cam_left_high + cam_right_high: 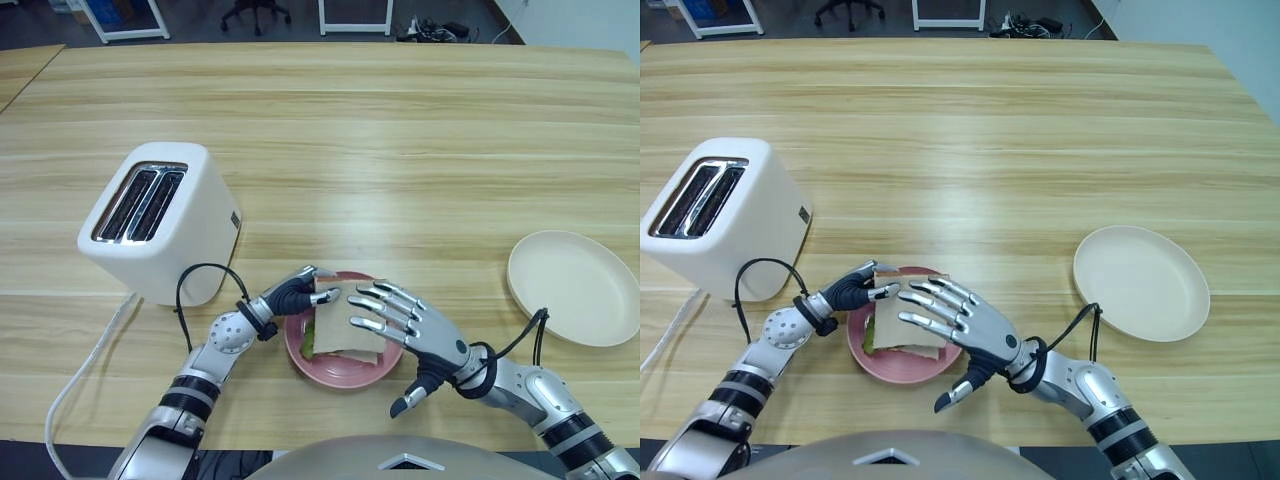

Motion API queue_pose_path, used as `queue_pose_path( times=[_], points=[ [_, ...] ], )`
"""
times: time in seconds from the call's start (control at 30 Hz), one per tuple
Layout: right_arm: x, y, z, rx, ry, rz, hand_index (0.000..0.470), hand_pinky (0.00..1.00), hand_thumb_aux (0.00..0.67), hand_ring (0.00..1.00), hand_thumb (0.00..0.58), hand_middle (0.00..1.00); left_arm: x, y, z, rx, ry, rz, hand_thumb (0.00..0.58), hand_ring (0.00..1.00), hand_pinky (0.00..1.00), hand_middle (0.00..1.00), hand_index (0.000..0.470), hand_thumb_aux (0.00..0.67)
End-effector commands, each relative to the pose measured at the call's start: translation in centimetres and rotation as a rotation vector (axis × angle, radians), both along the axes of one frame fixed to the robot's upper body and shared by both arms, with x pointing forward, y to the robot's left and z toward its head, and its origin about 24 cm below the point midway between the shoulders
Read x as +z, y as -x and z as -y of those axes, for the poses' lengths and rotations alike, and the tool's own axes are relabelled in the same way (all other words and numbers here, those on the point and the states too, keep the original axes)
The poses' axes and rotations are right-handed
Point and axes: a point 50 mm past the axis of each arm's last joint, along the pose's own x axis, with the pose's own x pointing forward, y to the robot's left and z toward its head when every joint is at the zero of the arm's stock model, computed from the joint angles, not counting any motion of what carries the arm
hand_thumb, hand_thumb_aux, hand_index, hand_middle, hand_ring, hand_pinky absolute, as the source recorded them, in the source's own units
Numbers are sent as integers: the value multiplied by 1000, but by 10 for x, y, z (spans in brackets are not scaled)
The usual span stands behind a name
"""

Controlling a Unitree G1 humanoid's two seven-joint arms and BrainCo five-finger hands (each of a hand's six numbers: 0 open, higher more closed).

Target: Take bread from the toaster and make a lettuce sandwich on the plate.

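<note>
Left hand (293, 294) pinching square bread slice (338, 343) on round pink plate (345, 379), right hand (418, 327) splayed

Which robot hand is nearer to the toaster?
Left. The left hand is just right of the toaster, at the sandwich's edge; the right hand is farther right, above the sandwich.

Table (400, 150): pale blond wood, long streaky grain, darker seams between boards. Toaster (165, 235): cream-white shell, dark slots, silvery trim; cord (85, 365) white. Plate under sandwich (345, 378): pink. Bread slice (335, 335): pale tan. Lettuce (309, 340): green. Second plate (575, 290): plain cream. Left robot hand (295, 295): mostly black, silver tips. Right robot hand (410, 325): silver segments, black joints. Wrist cable (185, 290): black.
</note>
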Motion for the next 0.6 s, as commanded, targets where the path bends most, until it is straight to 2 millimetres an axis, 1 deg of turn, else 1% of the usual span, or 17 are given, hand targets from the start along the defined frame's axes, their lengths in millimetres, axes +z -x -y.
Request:
queue_pose_path(
  times=[0.03,0.13,0.2,0.27,0.33,0.4,0.43,0.47,0.5,0.53,0.6],
  points=[
    [-17,8,1,64,116,-147,0,0,0,0,0,0,-23,9,-3,-11,-91,-76,580,1000,1000,1000,470,670],
    [-59,12,10,79,379,-314,0,0,0,0,0,0,-22,7,-2,-9,-94,-55,580,1000,1000,1000,470,670],
    [-78,13,16,74,491,-397,0,0,0,0,0,0,-22,7,-2,-10,-94,-47,580,1000,1000,1000,470,670],
    [-88,11,18,63,523,-443,0,0,0,0,0,0,-22,8,-1,-14,-91,-42,580,1000,1000,1000,470,670],
    [-93,8,17,55,549,-460,0,0,0,0,0,0,-20,10,0,-17,-85,-25,580,1000,1000,1000,470,670],
    [-96,7,17,50,567,-469,0,0,0,0,0,0,-14,10,2,-12,-86,24,580,1000,1000,1000,470,670],
    [-97,7,17,48,575,-473,0,0,0,0,0,0,-7,8,2,8,-108,93,580,1000,1000,1000,470,670],
    [-99,7,17,40,585,-476,0,0,0,0,0,0,3,7,4,29,-137,194,425,808,808,808,227,323],
    [-100,7,18,33,594,-480,0,0,0,0,0,0,14,4,6,65,-169,315,0,145,145,145,0,0],
    [-102,7,18,28,601,-485,0,0,0,0,0,0,27,2,8,117,-183,455,0,0,0,0,0,0],
    [-102,6,17,14,588,-477,0,0,0,0,0,0,54,-4,10,263,-154,711,0,0,0,0,0,0]
  ],
)
